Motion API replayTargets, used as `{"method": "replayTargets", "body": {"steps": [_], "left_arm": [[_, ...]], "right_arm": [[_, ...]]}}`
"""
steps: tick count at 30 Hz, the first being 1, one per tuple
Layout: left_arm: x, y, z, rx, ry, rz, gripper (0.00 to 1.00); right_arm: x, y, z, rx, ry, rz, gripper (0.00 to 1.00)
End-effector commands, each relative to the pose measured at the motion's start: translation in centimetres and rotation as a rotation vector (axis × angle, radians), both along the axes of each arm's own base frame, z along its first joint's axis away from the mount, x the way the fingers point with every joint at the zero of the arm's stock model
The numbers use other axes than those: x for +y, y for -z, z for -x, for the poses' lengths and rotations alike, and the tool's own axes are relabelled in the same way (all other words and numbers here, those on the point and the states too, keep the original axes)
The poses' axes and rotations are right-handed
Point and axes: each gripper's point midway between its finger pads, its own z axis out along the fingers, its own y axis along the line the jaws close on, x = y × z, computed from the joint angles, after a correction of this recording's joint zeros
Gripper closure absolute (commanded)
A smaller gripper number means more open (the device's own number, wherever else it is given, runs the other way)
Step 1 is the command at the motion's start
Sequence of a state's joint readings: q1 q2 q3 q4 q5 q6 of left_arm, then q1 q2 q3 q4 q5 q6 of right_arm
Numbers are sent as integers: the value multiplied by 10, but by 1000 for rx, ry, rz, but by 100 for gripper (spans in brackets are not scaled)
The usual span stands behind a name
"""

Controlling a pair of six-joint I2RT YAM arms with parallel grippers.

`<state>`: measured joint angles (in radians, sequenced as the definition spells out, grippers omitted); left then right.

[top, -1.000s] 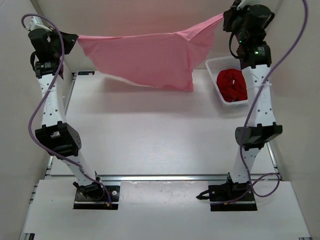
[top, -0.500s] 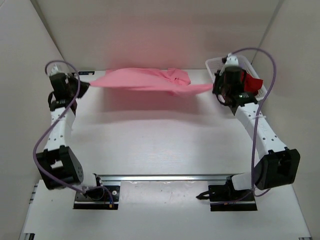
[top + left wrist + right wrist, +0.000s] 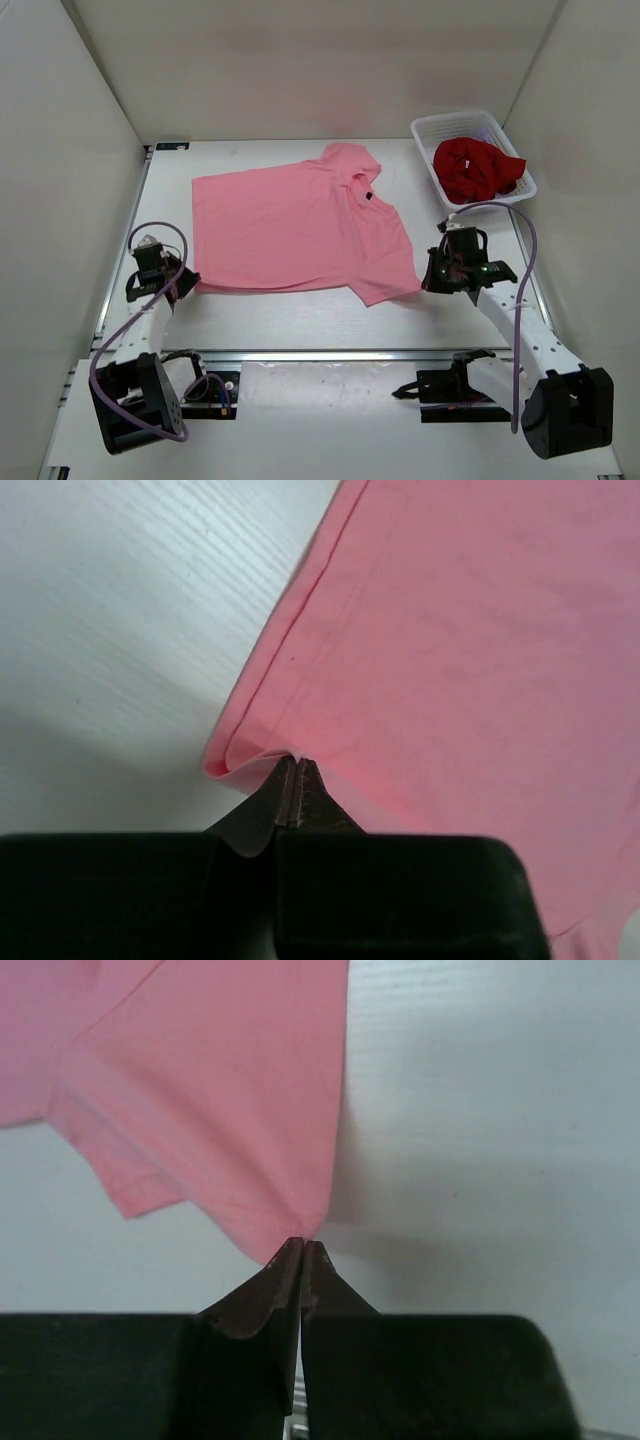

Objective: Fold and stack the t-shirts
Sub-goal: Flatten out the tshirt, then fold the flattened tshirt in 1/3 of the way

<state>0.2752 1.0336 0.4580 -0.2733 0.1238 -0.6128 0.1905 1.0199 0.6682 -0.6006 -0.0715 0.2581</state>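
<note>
Pink t-shirt (image 3: 290, 225) | corner in left jaws | corner in right jaws

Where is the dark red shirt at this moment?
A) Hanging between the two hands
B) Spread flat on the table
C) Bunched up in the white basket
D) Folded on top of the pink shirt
C: the dark red shirt lies crumpled inside the white basket at the far right, apart from the pink shirt, which is spread out on the table.
</note>
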Motion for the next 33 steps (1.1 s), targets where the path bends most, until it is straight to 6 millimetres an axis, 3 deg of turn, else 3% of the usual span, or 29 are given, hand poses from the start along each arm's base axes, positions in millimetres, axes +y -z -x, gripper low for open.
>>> {"method": "replayTargets", "body": {"steps": [1, 4, 8, 14, 18, 26, 28, 31, 33], "left_arm": [[-1, -7, 8, -27, 36, -37, 100], [-5, -4, 15, -17, 42, -31, 100], [-5, -6, 9, -34, 22, -6, 100], [-5, 1, -3, -29, -13, 49, 100], [-4, -3, -14, -43, -41, 74, 100], [0, -4, -33, -61, -96, 127, 100], [1, 0, -34, -56, -106, 141, 100], [2, 1, -39, -61, -116, 163, 100], [3, 2, -41, -58, -125, 165, 100]], "right_arm": [[17, -15, 16, -5, -28, -126, 100], [32, -23, 26, -1, -65, -158, 100], [34, -23, 12, -18, -73, -150, 100], [21, -53, -60, -136, -42, -113, 100], [23, -58, -110, -126, -31, -101, 100], [21, -74, -172, -180, 15, -109, 100], [30, -79, -187, -188, 1, -118, 100], [37, -65, -207, -155, -8, -106, 100], [43, -67, -217, -171, -6, -93, 100]]}}
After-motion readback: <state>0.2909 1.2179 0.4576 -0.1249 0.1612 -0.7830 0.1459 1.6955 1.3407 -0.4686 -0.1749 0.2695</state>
